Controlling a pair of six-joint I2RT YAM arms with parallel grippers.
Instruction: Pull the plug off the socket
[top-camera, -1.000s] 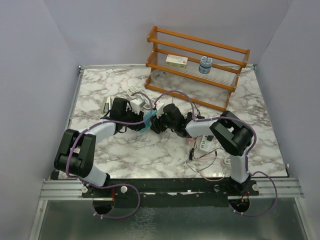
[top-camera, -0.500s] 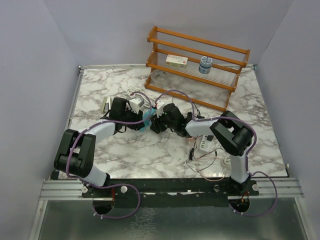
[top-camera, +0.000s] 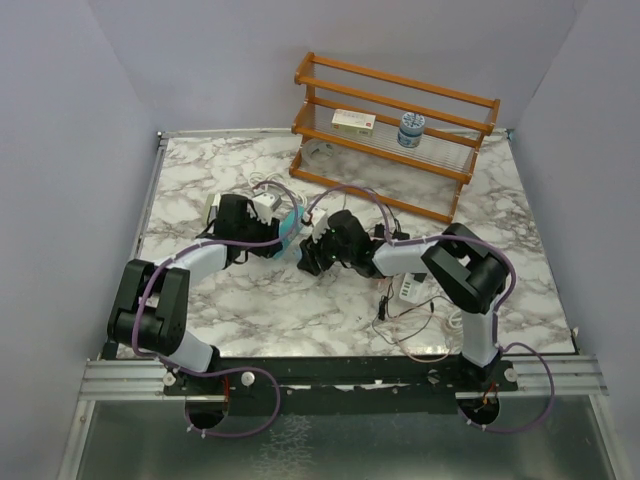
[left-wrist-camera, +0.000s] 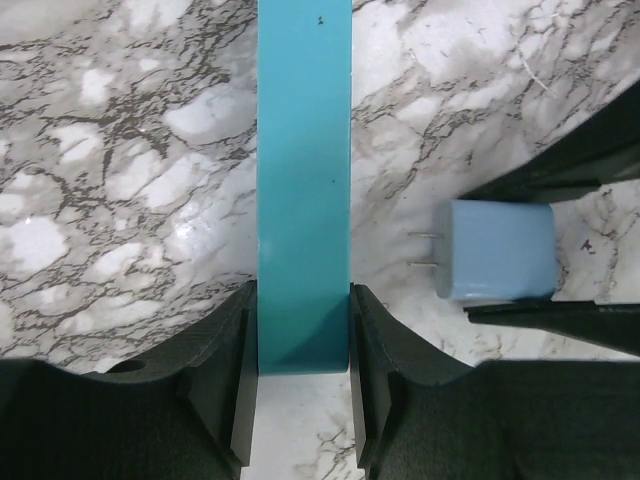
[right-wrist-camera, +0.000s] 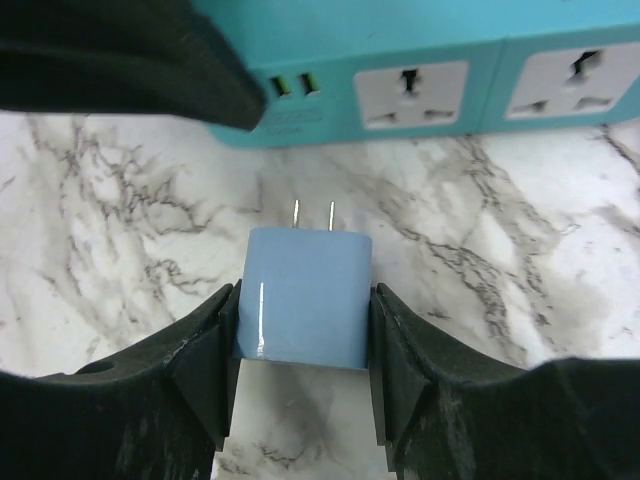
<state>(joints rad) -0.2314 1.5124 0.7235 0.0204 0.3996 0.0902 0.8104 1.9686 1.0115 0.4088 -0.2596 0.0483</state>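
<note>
The socket is a teal power strip, also seen in the right wrist view and from above. My left gripper is shut on its end. The plug is a light blue adapter with two bare prongs. My right gripper is shut on it. The plug is out of the strip, a short gap away over the marble; it also shows in the left wrist view. From above, both grippers meet near the table's middle.
A wooden rack with a small box and a tin stands at the back. A white device with thin wires lies between my arms. A coiled white cable lies by the left gripper.
The plug has come out of the strip. My left gripper has drawn the strip left, and my right gripper has drawn the plug back, so a gap opened between them.
</note>
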